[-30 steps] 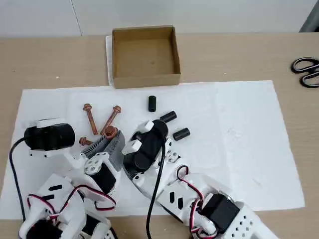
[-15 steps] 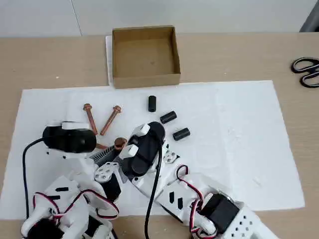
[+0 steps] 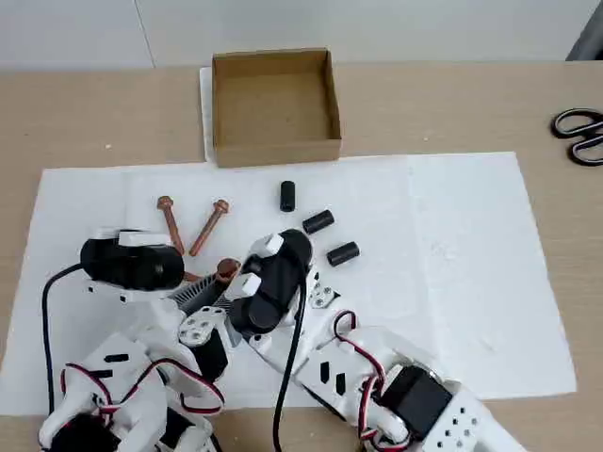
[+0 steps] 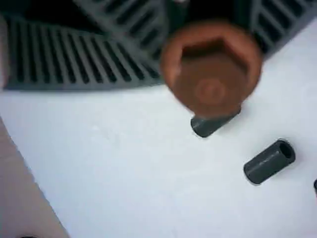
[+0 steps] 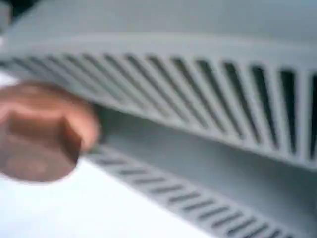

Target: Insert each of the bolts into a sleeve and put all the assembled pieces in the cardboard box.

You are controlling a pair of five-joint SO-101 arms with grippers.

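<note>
**Bolt in hand, sleeve wanted**

Left gripper (image 3: 217, 281) is clamped on one copper bolt (image 4: 210, 74), whose hexagonal head shows free between the ribbed jaws. It sits at the near middle of the white paper sheet (image 3: 452, 245). Right gripper (image 3: 256, 266) sits just to its right, very close. Whether it holds anything I cannot tell (its own wrist view looks straight onto the other arm's ribbed jaw and the bolt head).

Three dark sleeves lie on their sides on the sheet, to the far right of the grippers and apart from one another: nearest sleeve (image 3: 342, 252), middle sleeve (image 3: 317, 221) and far sleeve (image 3: 287, 196). One loose bolt (image 3: 209, 226) and a second loose bolt (image 3: 170, 224) lie to the far left. The cardboard box (image 3: 273, 151) stands at the sheet's far edge, and no assembled piece lies in it.

The step in hand, as I judge it, is handing this bolt from the left gripper to the right, ahead of mating it with a sleeve:

- The nearest sleeve looks the easiest to reach.
- The left arm would do best to take it at mid-length, leaving both ends of the bore open, and lift it off the paper.
- It should then turn the sleeve until the bore lines up with the bolt.
- The two should meet slowly along one axis, since a small tilt would likely catch the thread on the sleeve's rim.
- The right grip must be firm enough that the bolt does not swivel.
- Both arms should keep off the other sleeves, which are round and would probably roll
</note>
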